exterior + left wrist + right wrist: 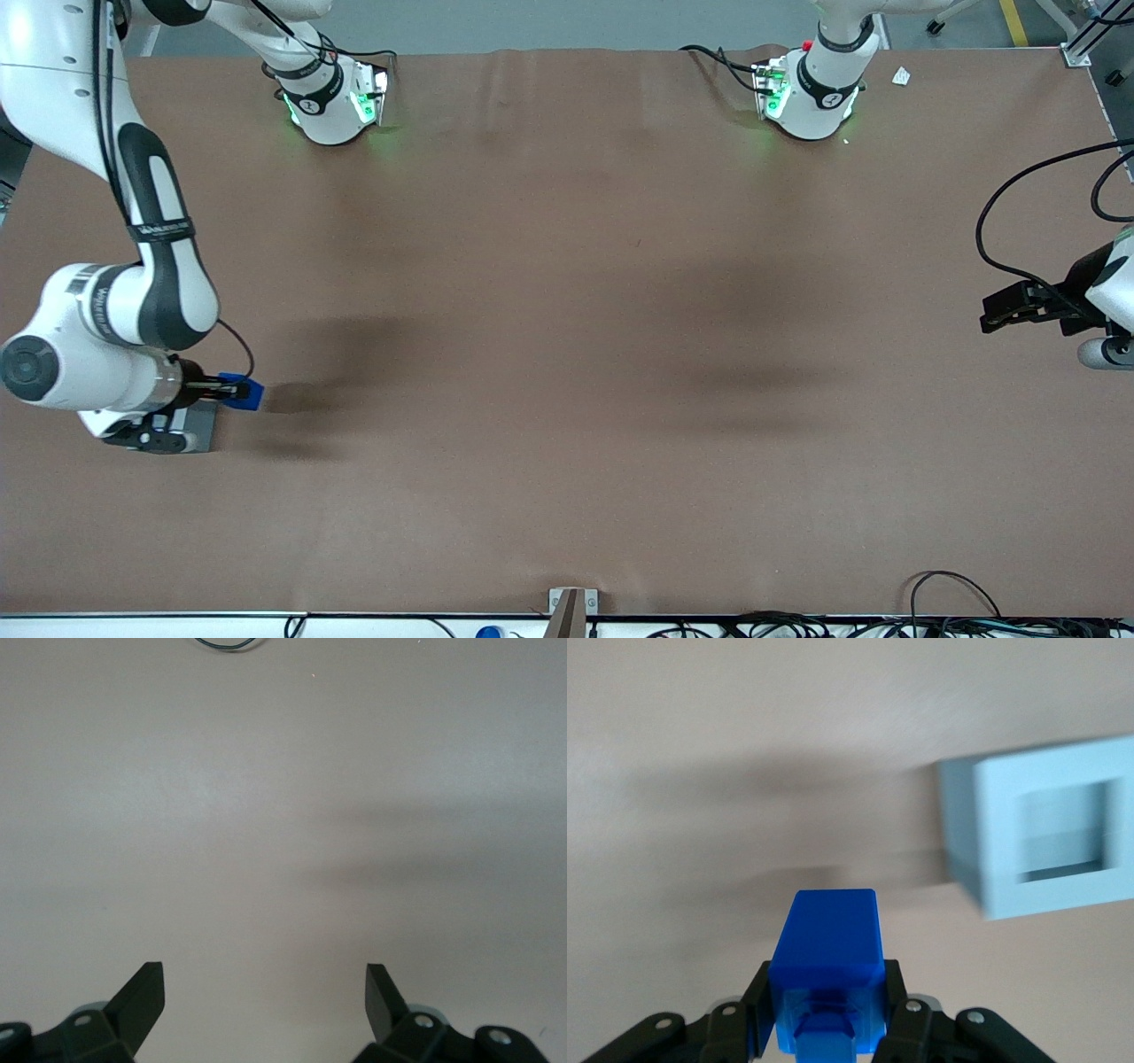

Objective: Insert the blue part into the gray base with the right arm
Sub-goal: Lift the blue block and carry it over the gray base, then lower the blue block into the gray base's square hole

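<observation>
The small bright-blue plastic block (828, 961) is clamped between the black fingers (757, 1005) of the right arm's gripper (232, 388), above the brown tabletop (567, 354) at the working arm's end. The light-gray plastic cube (1045, 828) with its square recess lies beside the block, apart from it. Before lowering, the block is to be centred over the recess and squared to its edges.
</observation>
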### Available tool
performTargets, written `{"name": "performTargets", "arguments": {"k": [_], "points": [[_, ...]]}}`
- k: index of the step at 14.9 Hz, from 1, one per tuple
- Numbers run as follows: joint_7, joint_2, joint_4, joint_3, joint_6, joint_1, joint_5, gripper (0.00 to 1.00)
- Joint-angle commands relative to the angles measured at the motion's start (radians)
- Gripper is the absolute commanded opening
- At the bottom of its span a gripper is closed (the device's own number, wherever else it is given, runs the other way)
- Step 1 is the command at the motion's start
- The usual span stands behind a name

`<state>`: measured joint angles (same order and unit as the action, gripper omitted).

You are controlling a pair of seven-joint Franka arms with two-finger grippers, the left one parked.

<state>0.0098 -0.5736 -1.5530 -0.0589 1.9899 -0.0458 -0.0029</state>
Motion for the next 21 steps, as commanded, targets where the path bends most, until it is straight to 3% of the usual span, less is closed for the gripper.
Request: {"name": "performTargets", "arguments": {"k": [1, 3, 8, 21], "points": [[-0.086, -0.035, 0.129, 0.011, -0.106, -0.055, -0.029, 0.03], [-0.114, -0.096, 0.284, 0.011, -0.219, -0.078, -0.029, 0.03], [-0.178, -0.176, 0.413, 0.010, -0.226, -0.106, -0.031, 0.03], [-0.255, -0.275, 0.504, 0.016, -0.211, -0.160, -0.026, 0.01]]}}
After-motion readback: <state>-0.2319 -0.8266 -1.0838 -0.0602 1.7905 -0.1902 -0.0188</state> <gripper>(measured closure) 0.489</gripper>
